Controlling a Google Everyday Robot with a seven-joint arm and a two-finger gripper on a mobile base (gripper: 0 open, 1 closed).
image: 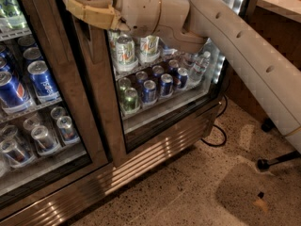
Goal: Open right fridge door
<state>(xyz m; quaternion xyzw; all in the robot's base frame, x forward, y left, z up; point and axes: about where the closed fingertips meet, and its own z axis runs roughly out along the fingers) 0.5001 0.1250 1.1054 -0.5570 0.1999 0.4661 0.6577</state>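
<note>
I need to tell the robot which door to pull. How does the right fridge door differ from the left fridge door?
The gripper is at the upper left edge of the right fridge door; nothing touches the left fridge door. Behind the right one stand green-and-white cans, behind the left blue Pepsi cans. A bright LED strip runs beside the right door's glass; the left shows none. Both are glass-paned, brown-framed.

Cropped by the top edge: gripper point(89, 7), up against the brown frame of the right fridge door point(101, 107), itself cut off above. Hidden behind the arm point(244, 65): part of the cans point(155, 81) on the higher shelf. Off the right edge, the arm's far end. Neighbouring door point(47, 126) clipped left and above. Bottle labels point(200, 65) too blurred to read.
</note>
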